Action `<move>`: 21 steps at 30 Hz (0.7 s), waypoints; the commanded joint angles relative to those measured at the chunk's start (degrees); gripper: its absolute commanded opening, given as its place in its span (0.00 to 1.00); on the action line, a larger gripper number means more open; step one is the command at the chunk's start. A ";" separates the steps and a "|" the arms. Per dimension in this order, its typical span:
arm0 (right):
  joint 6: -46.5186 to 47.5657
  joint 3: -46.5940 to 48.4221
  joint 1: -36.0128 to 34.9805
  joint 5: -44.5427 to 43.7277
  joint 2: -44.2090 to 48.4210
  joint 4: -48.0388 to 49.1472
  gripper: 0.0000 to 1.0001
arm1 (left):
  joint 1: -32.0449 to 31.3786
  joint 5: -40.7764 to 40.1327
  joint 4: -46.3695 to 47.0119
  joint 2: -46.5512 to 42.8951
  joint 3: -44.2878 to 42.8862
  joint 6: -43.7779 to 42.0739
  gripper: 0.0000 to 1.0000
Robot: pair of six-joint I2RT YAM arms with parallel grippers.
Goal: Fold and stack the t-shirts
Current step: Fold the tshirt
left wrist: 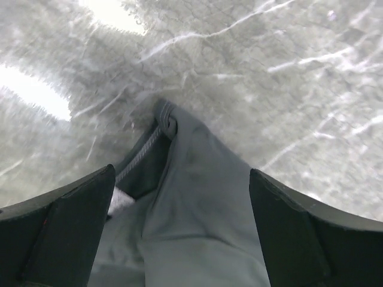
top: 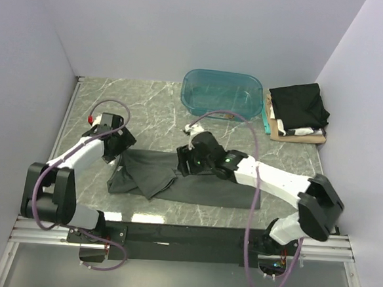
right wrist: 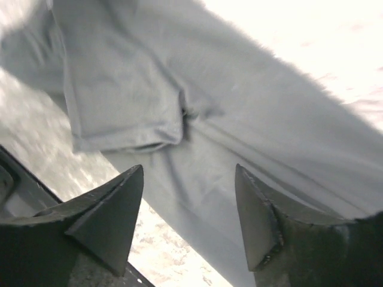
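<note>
Surroundings: grey marbled tabletop (top: 141,107), pale walls on three sides. Teal tub (top: 221,93) at the far edge, centre-right, nothing visible inside. Just right of it, in the far right corner, a folded pile: black tee (top: 299,105) on top, a white layer (top: 299,131) under it, tan tee (top: 300,138) at the bottom. A thin teal strip shows along the pile's left edge; cannot tell what it is.

Charcoal-grey tee (top: 208,187) lies spread across the near middle of the tabletop, long axis left to right, well apart from tub and pile. Its left part is bunched and doubled over; the right part lies flat.

Left gripper (top: 116,145) is at the tee's far left corner. In the left wrist view its jaws stand wide, with a puckered ridge of cloth and a seamed edge (left wrist: 166,125) running up between them; the fingers are not pressing it.

Right gripper (top: 187,159) is over the tee's far edge near the middle. In the right wrist view its jaws are also spread, hanging above a folded-over sleeve (right wrist: 119,101), gripping nothing.

In the way: the right arm and its purple cable (top: 254,144) cross above the tee's right half and cover part of its far edge from overhead.

Hard to read: both wrist views are soft. The right one is washed out at upper right, and the tee's outline is lost there. The lower layers of the pile show only as edges.
</note>
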State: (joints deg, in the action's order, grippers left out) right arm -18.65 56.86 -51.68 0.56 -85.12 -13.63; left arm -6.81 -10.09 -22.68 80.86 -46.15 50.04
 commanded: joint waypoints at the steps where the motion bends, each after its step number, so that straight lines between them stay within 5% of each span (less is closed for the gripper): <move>1: -2.61 -1.13 1.92 -9.69 6.44 -1.49 0.72 | 0.13 -0.98 -5.52 -5.53 -2.71 1.36 0.99; 6: -5.60 -7.02 14.57 -6.55 11.20 -2.54 0.76 | -1.97 1.46 -5.98 -14.49 -1.14 3.74 1.00; 10: -6.92 -11.32 22.66 -5.56 12.09 -3.68 0.78 | -9.77 4.20 -2.03 -17.93 2.02 5.33 0.99; 14: -9.38 -13.35 28.55 -3.82 10.42 -5.53 0.84 | -16.03 6.74 1.75 -14.08 4.31 6.47 1.00; 21: -9.21 -15.38 31.29 2.51 3.40 -3.60 0.90 | -16.83 7.46 6.15 -4.93 6.42 5.68 0.99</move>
State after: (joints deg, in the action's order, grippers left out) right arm -27.24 41.91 -20.58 -0.05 -78.94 -18.31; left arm -23.70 -2.81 -20.36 73.87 -40.27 55.33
